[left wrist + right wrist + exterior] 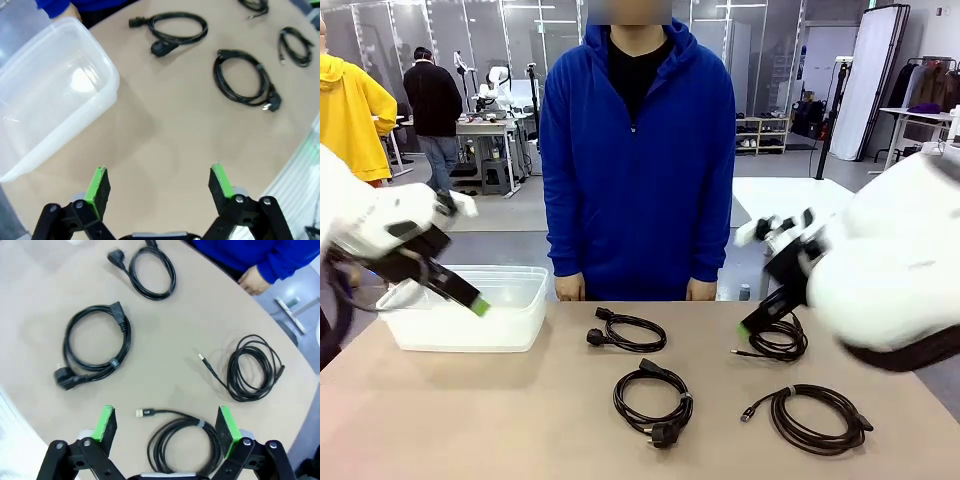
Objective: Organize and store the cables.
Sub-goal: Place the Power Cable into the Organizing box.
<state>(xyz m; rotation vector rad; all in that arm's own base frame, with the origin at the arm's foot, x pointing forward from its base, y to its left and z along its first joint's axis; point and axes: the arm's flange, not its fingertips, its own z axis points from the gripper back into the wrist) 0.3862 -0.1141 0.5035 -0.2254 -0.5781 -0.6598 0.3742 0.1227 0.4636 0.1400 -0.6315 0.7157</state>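
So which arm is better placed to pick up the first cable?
Right. The right gripper, jaws open, hovers over a USB coil; the left gripper sits by the bin, farther off.

Bright, even overhead light casts faint shadows; both arms blur in the front view, and wrist views curve at the edges.

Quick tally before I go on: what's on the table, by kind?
Coiled power-plug cables: 2
Coiled small-connector cables: 2
Clear plastic bin: 1
Total: 5
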